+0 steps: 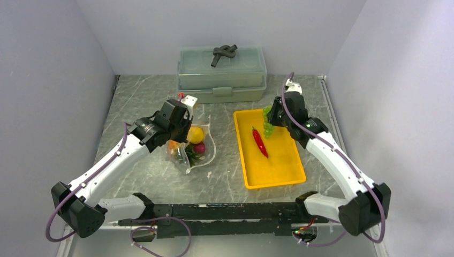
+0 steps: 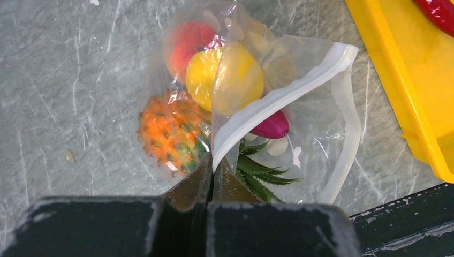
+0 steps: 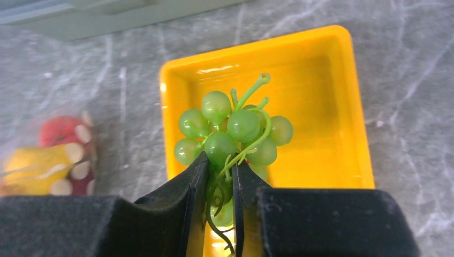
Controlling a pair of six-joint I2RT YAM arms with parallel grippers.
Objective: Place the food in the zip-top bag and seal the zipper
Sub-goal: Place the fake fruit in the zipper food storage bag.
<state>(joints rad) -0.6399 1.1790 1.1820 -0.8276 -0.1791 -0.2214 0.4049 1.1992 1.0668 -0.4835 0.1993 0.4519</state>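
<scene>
The clear zip-top bag (image 2: 300, 91) (image 1: 206, 147) lies on the table left of the tray, its whitish zipper (image 2: 278, 96) gaping open. Inside it sit the orange pineapple (image 2: 166, 134), a yellow lemon (image 2: 225, 75), a pink-orange peach (image 2: 187, 40) and a purple eggplant (image 2: 270, 126). My left gripper (image 2: 217, 166) (image 1: 179, 126) is shut on the zipper's left edge. My right gripper (image 3: 220, 171) (image 1: 273, 119) is shut on the green grapes (image 3: 230, 131) (image 1: 266, 122), held above the tray's far end. A red chili (image 1: 259, 142) lies in the tray.
The yellow tray (image 1: 292, 166) (image 3: 321, 69) sits right of centre. A grey-green lidded box (image 1: 222, 72) with a dark handle stands at the back. Grey walls close in both sides, and a dark rail (image 1: 225, 211) runs along the near edge.
</scene>
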